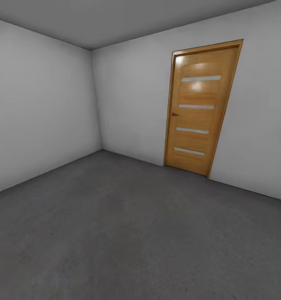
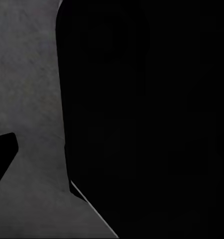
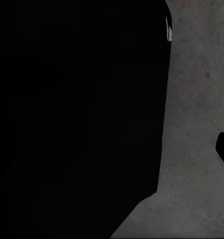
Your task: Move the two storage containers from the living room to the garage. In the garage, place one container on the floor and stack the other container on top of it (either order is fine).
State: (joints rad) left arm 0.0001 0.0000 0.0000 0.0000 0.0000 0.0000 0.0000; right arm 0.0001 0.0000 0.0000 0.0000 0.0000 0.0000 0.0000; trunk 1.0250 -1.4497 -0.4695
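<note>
Both bins seem undelivered, judging by the garage floor point(image 1: 128, 233) by the door point(image 1: 200, 112); claw states cannot be told.

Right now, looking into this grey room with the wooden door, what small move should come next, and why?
Probably turn right, towards the door. The head view takes in the concrete floor, walls and closed door; both wrist views are mostly a black shape over floor, so what is carried is unclear.
</note>
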